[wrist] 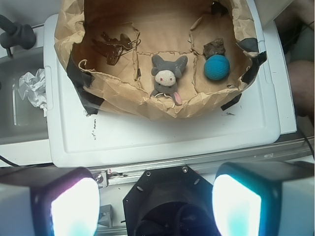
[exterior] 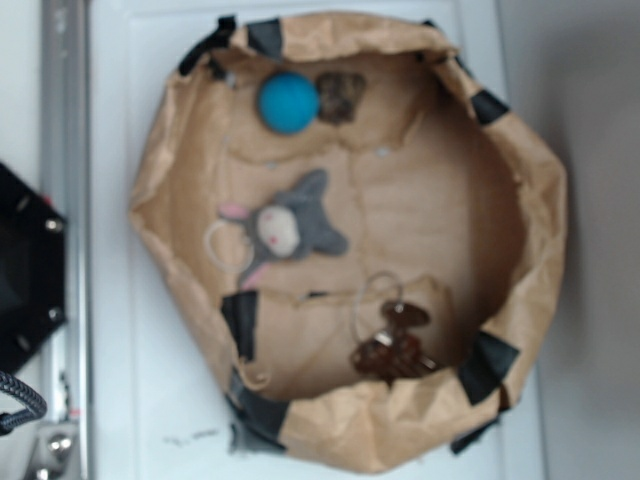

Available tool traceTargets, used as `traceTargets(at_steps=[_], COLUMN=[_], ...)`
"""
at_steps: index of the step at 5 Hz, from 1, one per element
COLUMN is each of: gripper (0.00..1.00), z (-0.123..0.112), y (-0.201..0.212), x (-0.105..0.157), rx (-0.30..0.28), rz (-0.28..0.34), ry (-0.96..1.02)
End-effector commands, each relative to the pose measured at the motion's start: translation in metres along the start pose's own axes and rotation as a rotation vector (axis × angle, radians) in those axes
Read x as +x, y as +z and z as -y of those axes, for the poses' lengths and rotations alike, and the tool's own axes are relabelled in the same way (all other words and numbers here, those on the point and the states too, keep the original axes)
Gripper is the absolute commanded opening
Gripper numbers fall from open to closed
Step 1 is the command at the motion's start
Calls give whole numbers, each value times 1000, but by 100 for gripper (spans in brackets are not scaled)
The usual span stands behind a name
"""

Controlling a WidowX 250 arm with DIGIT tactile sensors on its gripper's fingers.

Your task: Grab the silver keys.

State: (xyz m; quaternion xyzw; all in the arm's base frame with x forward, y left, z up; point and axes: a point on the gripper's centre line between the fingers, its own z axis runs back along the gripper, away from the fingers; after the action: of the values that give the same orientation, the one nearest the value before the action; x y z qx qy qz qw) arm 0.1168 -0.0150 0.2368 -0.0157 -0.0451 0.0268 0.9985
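Wide-open gripper is hovering at lower frame; dark silvery wire-ringed keys are lying far upper left.

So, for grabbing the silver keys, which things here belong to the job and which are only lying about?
Job:
- silver keys, in the paper bin
- gripper, jaws open, apart from the bin

Lying about:
- grey plush animal
- blue ball
- dark brown lump
- crumpled paper

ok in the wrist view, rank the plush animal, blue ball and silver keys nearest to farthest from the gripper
1. Grey plush animal, centre, near the basket's front wall, nearest the gripper.
2. Blue ball, right.
3. Silver keys, back left, farthest.
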Motion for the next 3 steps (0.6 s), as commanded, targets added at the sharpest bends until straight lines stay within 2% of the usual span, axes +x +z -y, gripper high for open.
traceTargets(at_steps=[1, 3], gripper=[100, 100], z=[0, 2], y=[0, -18], x=[0, 18], rx=[0, 46], rz=[0, 1], ry=[0, 141])
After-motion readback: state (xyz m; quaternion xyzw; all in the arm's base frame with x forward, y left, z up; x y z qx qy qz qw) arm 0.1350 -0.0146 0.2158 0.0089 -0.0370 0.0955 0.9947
